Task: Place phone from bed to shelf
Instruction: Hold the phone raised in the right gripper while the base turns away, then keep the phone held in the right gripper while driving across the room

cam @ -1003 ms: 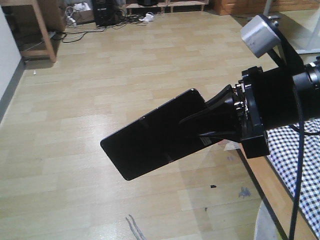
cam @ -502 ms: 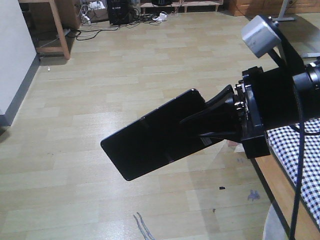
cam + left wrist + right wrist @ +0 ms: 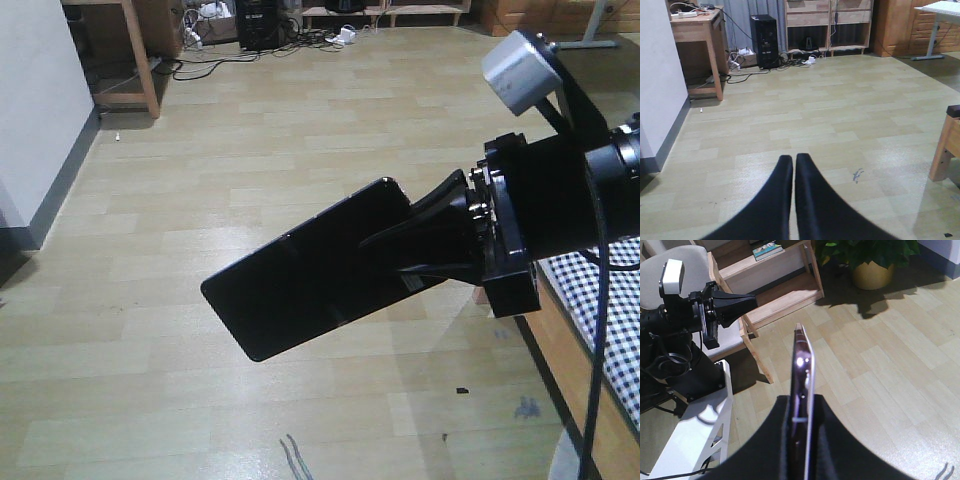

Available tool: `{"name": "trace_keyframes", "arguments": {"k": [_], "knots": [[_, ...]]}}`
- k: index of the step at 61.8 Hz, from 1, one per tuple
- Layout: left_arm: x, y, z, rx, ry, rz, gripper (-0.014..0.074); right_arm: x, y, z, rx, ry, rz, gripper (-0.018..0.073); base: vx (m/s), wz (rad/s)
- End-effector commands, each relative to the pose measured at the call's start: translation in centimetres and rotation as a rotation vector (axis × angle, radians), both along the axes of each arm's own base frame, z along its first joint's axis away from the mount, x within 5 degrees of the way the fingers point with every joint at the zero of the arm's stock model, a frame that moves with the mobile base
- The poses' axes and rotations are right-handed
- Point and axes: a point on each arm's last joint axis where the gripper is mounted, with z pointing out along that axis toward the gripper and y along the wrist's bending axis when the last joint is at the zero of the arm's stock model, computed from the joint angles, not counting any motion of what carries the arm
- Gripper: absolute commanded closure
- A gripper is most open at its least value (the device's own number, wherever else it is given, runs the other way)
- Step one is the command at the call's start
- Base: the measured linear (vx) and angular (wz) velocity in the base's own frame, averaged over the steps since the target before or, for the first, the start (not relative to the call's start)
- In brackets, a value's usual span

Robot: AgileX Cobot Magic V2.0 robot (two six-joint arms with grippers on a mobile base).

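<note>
Phone (image 3: pixel 300 270) in front view hung clamped by one end in right tool (image 3: pixel 405 250), off the bed (image 3: pixel 625 330), slab jutting over floor (image 3: pixel 250 130), likely for carrying. Left wrist: left tool (image 3: pixel 792 167) was pinched shut, empty, idle. Right wrist: phone stood edge-on between fingers (image 3: pixel 827 440), shelf (image 3: pixel 785 300) beyond.

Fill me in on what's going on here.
The right gripper has the phone clamped by one end, in the air above the floor. The left gripper is shut and empty. The bed is off to one side, and the shelf shows further off in the right wrist view; the phone isn't on it yet.
</note>
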Motion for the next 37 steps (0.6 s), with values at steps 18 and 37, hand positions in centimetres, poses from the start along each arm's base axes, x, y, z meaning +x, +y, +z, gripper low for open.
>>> {"name": "trace_keyframes", "arguments": {"k": [18,37], "knots": [[0.07,0.05,0.6,-0.017,-0.075,0.006,0.0596,-1.27,0.11,2.08,0.096,-0.014,0.047,0.0561,0.11,0.1],[0.07,0.05,0.6,-0.017,-0.075,0.006,0.0596,-1.27,0.11,2.08,0.096,-0.014,0.047,0.0561,0.15,0.05]]}}
